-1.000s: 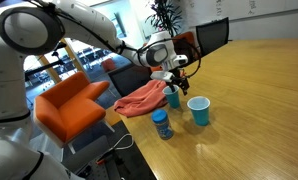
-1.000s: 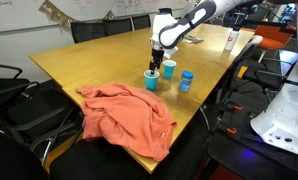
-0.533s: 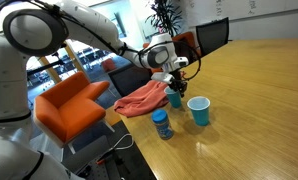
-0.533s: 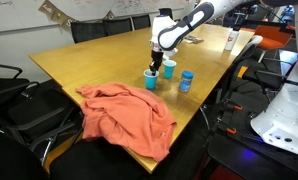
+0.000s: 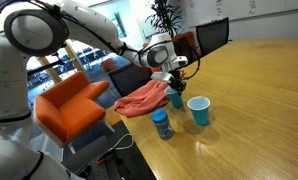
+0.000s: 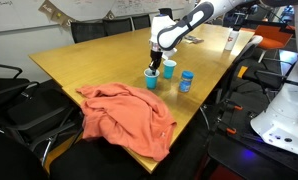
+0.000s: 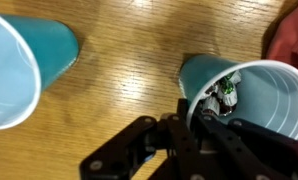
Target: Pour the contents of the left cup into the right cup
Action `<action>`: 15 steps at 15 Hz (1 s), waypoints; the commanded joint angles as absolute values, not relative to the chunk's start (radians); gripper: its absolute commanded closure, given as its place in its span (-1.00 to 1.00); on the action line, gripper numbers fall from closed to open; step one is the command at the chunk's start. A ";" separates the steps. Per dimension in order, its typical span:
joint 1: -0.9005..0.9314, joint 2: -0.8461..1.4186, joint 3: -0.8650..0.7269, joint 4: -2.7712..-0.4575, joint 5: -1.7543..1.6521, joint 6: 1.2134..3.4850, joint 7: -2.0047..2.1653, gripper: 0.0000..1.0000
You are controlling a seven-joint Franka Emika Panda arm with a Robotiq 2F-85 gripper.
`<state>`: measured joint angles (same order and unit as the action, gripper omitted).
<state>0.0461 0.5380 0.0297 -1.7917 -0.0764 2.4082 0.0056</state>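
In the wrist view my gripper point(image 7: 197, 108) is shut on the near rim of the right cup point(image 7: 259, 100), a teal cup with a whitish inside. One finger is inside the wall and one outside. Small green and white bits point(image 7: 226, 95) lie in it. The left cup point(image 7: 14, 70), whitish inside, stands upright a short way off. In both exterior views the gripper point(image 5: 173, 88) point(image 6: 152, 67) comes down onto the left cup point(image 5: 175, 99) point(image 6: 151, 81), which stands on the table. The right cup point(image 5: 199, 110) point(image 6: 169, 69) stands close beside it.
A short blue bottle-like container point(image 5: 162, 124) point(image 6: 186, 81) stands near the table edge by the cups. An orange-red cloth point(image 5: 141, 97) point(image 6: 129, 115) lies next to the gripped cup. The wooden table point(image 5: 259, 110) point(image 6: 79, 60) reaches far back; chairs ring it.
The jaws have closed from open onto the rim of one cup. Arm and cups have not visibly moved.
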 commanded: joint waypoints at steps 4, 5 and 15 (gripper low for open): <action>0.049 0.383 0.021 -1.827 -0.075 2.366 0.004 0.98; 0.043 0.352 0.021 -1.828 -0.071 2.348 -0.002 0.98; 0.049 0.132 -0.045 -1.855 -0.389 2.046 0.051 0.98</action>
<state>0.0457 0.2013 -0.0295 -1.7970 -0.2819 2.0907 0.0076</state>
